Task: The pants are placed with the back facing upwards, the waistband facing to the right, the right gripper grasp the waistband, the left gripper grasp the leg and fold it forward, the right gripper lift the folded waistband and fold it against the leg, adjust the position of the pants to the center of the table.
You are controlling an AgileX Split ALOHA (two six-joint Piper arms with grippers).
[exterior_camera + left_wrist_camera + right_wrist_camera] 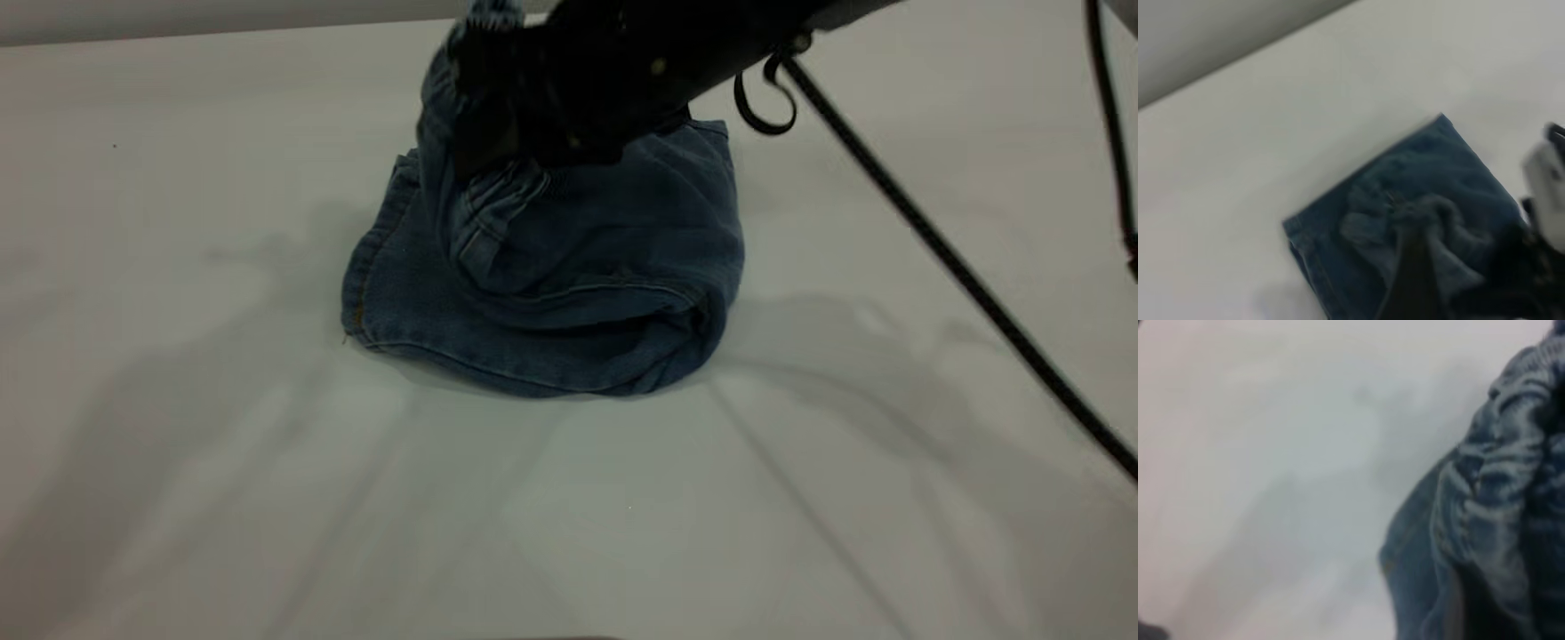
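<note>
The pants [569, 293] lie as a folded blue denim bundle on the table [178, 462], a little behind its middle. My right gripper [498, 107] reaches in from the upper right and is shut on the gathered waistband [1505, 473], holding it raised above the bundle. A stitched leg hem [360, 293] forms the bundle's left edge; I cannot tell which leg it is. In the left wrist view the pants [1425, 173] lie below, with the right gripper's pale block [1546, 177] beside them. The left gripper is outside the exterior view.
A black cable [933, 240] slants down from the right arm across the table's right side. A second cable [1111, 116] hangs at the far right edge. The table's far edge [1238, 60] meets a grey wall.
</note>
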